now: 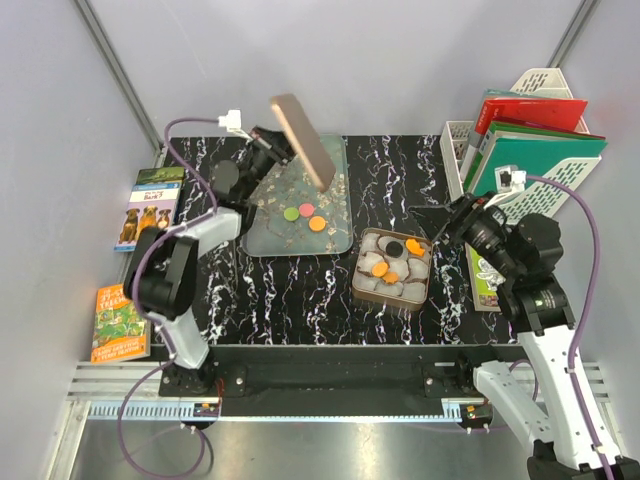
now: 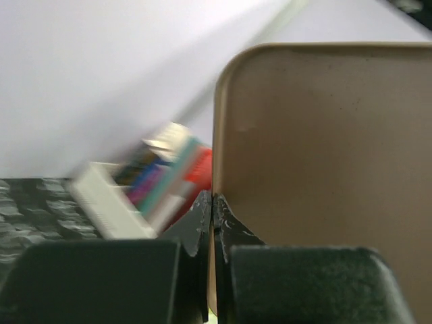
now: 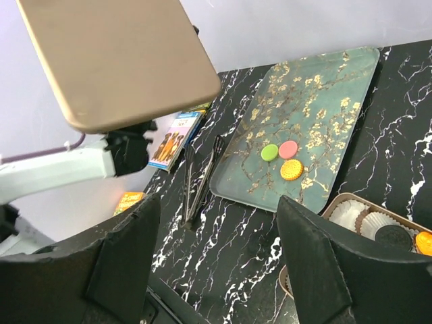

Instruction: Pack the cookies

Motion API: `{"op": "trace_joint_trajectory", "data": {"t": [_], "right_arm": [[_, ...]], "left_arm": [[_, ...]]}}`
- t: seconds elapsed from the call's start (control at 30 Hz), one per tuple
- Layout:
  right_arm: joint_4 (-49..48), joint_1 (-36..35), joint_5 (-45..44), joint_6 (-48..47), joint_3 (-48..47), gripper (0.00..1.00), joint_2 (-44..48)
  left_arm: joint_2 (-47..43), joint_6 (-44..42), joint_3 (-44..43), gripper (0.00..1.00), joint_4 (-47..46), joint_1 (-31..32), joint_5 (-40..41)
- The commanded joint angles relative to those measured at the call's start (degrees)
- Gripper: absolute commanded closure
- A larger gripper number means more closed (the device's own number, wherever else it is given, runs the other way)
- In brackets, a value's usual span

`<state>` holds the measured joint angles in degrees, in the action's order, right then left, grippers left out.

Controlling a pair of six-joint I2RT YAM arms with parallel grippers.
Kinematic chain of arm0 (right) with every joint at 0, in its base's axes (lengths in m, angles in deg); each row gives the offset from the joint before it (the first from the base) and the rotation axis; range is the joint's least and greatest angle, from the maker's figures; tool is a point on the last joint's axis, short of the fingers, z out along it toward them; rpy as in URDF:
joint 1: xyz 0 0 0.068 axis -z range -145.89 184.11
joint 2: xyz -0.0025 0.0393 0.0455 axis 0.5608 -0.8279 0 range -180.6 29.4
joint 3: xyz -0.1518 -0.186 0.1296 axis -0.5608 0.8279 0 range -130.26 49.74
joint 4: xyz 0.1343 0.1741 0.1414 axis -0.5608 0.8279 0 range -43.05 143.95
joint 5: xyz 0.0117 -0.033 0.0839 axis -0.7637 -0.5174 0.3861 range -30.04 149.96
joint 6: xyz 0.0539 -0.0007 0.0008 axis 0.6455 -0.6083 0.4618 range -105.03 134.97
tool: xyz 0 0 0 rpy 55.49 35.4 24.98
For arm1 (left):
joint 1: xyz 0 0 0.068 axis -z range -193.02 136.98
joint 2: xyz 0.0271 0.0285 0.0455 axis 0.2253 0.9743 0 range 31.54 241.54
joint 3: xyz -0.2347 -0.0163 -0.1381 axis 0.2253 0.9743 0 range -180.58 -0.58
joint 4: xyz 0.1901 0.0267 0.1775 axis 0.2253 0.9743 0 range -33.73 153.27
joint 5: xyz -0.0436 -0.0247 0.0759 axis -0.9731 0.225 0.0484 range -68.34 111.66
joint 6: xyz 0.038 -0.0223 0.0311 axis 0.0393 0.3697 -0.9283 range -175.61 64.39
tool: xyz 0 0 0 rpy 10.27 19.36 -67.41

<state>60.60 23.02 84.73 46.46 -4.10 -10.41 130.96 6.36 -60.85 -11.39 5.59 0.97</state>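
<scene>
The left gripper is clenched on the edge of a rose-gold lid. It holds the lid up in the air, tilted, above the far part of a flowered tray. In the left wrist view the two fingers pinch the lid's near left edge. Past them, blurred, is a white file rack with books in it.

The right gripper is released, its jaws standing wide apart with nothing between them. It hovers well above the right far corner of a square tin on the black marbled table.

The cookies are in two places. Three of them, green, pink and orange, lie close together on the tray, below and a little in front of the lifted lid and well to the left of the right gripper. The others sit in the tin, well below the right gripper's fingertips: a dark brown one and three orange ones among pale crinkled wrappers.

From the right wrist, the open gripper frames the tray and its three cookies. The lid hangs high to the upper left. A pair of dark tongs lies on the table just beside the tray's left edge. The tin's corner shows at the lower right.

Three books lie off the table's left side, beyond the left arm. The file rack stands just behind the right arm.
</scene>
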Motion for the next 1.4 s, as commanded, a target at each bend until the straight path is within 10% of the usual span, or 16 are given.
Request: {"op": "trace_joint_trajectory", "data": {"t": [0.0, 0.33, 0.67, 1.03, 1.37], "right_arm": [[-0.38, -0.24, 1.24, -2.13, -2.05, 0.23, 0.26], [-16.43, -0.33, 7.91, 13.83, 4.61, 0.24, -3.42], [-92.16, -0.33, 1.88, 76.23, 30.71, 0.36, -21.87], [-91.41, -3.67, 1.51, 81.70, 25.02, 0.20, -23.64], [-92.40, -3.76, 2.03, 85.32, 29.23, 0.20, -23.73]], "left_arm": [[7.62, 30.37, -8.09, 1.00, -17.82, -0.24, -20.69], [15.37, 41.47, -15.48, 1.00, -27.79, 0.55, -26.07], [10.98, 24.29, -9.53, 1.00, -27.88, 1.42, -10.81], [8.78, -1.65, -6.08, 1.00, -27.88, 8.80, 0.81], [11.41, -3.80, -14.25, 1.00, -27.88, 9.78, 4.87]]}}
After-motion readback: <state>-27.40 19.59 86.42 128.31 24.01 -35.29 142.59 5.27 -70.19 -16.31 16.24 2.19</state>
